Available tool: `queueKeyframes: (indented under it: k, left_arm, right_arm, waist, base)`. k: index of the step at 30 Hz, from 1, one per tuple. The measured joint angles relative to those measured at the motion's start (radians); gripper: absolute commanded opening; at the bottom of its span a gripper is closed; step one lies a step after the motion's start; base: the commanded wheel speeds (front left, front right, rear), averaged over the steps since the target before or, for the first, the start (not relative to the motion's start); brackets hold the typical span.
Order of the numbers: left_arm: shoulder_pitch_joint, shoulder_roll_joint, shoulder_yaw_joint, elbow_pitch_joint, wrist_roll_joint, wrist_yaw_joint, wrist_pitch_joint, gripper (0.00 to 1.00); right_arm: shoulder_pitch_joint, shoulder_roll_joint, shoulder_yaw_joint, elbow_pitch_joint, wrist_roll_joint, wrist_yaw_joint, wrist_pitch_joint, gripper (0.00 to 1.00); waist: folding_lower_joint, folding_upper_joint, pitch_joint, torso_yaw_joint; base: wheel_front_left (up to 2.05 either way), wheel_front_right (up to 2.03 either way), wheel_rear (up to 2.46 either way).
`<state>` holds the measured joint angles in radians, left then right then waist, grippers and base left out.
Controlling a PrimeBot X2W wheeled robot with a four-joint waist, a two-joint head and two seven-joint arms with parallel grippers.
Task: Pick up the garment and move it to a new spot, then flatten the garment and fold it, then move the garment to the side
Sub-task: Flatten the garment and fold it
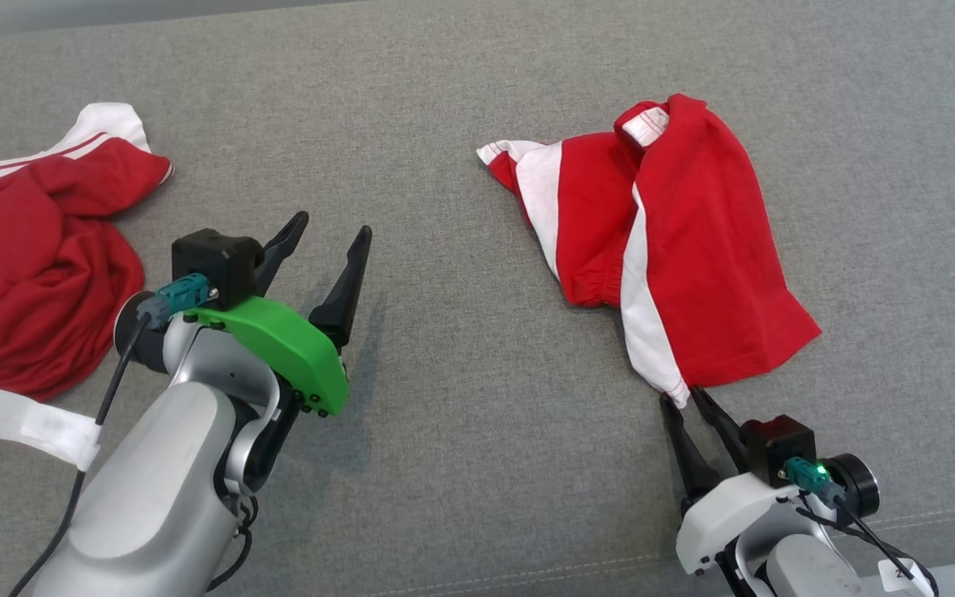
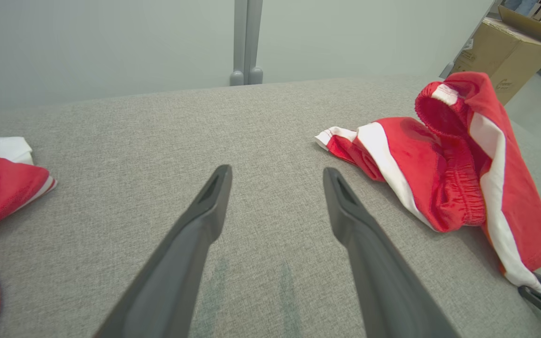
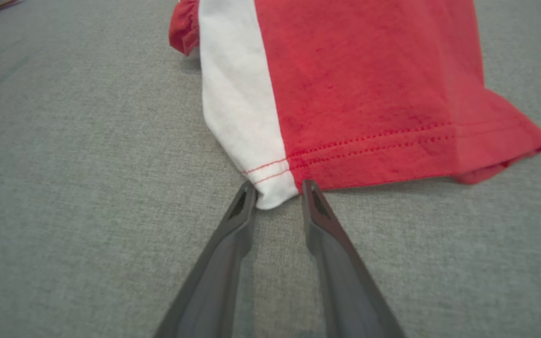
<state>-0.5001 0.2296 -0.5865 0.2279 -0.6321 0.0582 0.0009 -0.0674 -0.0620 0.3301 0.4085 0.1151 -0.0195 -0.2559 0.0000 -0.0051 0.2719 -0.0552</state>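
A pair of red shorts with white side stripes lies crumpled on the right half of the grey padded surface. In the left wrist view the shorts show their elastic waistband bunched up. My right gripper is at the shorts' near corner. In the right wrist view it stands open, with the white hem corner of the shorts just between its fingertips. My left gripper hovers open over bare surface left of the shorts, nothing between its fingers.
A second red garment with white trim lies heaped at the far left, with a white strap at its near side. A cardboard box stands beyond the surface's far right corner. The surface's front seam runs close under both arms.
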Motion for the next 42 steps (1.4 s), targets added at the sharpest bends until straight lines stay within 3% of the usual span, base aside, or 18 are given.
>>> queueKeyframes:
  k: [3, 7, 14, 17, 23, 29, 32, 35, 36, 42]
  left_arm:
    - [0.008, 0.007, 0.002, -0.012, -0.011, 0.004, 0.007, 1.0]
    - [0.009, 0.007, 0.003, -0.022, -0.013, 0.005, 0.008, 1.0]
    - [0.011, 0.009, 0.003, -0.045, -0.013, 0.013, 0.016, 1.0]
    - [0.017, 0.012, 0.003, -0.049, -0.013, 0.014, 0.017, 1.0]
    - [0.031, 0.016, 0.004, -0.056, -0.013, 0.023, 0.026, 1.0]
    - [0.032, 0.017, 0.004, -0.069, -0.013, 0.023, 0.026, 1.0]
    - [0.034, 0.018, 0.004, -0.073, -0.013, 0.026, 0.026, 1.0]
    - [0.039, 0.019, 0.005, -0.076, -0.013, 0.026, 0.031, 1.0]
    - [0.043, 0.019, 0.005, -0.076, -0.013, 0.026, 0.031, 1.0]
    - [0.053, 0.024, 0.005, -0.08, -0.013, 0.03, 0.035, 1.0]
  right_arm:
    - [-0.001, 0.0, -0.002, 0.002, 0.0, 0.0, 0.0, 0.48]
    - [-0.005, -0.001, -0.004, 0.002, -0.002, 0.0, 0.0, 0.71]
    - [-0.007, -0.001, -0.002, -0.001, -0.011, 0.0, 0.0, 0.85]
    - [-0.007, -0.001, 0.0, -0.002, -0.018, 0.0, 0.0, 0.75]
    - [-0.007, -0.001, 0.005, -0.003, -0.02, 0.0, 0.0, 0.65]
    - [-0.007, -0.001, 0.008, -0.006, -0.039, 0.0, 0.0, 0.84]
    - [-0.007, -0.001, 0.01, -0.01, -0.049, 0.0, 0.0, 0.84]
    - [-0.007, -0.001, 0.012, -0.014, -0.053, -0.001, 0.0, 0.76]
    - [-0.007, -0.001, 0.012, -0.015, -0.054, -0.001, 0.0, 0.65]
    - [-0.007, -0.001, 0.017, -0.02, -0.055, -0.001, 0.0, 0.47]
  waist:
    - [0.0, 0.0, 0.0, -0.001]
    - [0.0, 0.0, 0.0, -0.003]
    - [0.0, 0.0, 0.001, -0.005]
    - [0.0, 0.0, 0.001, -0.004]
    - [0.0, 0.0, 0.001, -0.002]
    - [0.0, 0.0, -0.001, -0.001]
    - [0.0, 0.0, -0.003, -0.001]
    - [0.0, 0.0, -0.005, -0.002]
    - [0.0, 0.0, -0.005, -0.002]
    - [0.0, 0.0, -0.007, -0.004]
  base:
    - [0.0, 0.0, 0.0]
    - [0.0, 0.0, 0.0]
    - [0.0, 0.0, 0.0]
    - [0.0, 0.0, 0.0]
    - [0.0, 0.0, 0.0]
    - [0.0, 0.0, 0.0]
    - [0.0, 0.0, 0.0]
    - [0.0, 0.0, 0.0]
    - [0.0, 0.0, 0.0]
    - [0.0, 0.0, 0.0]
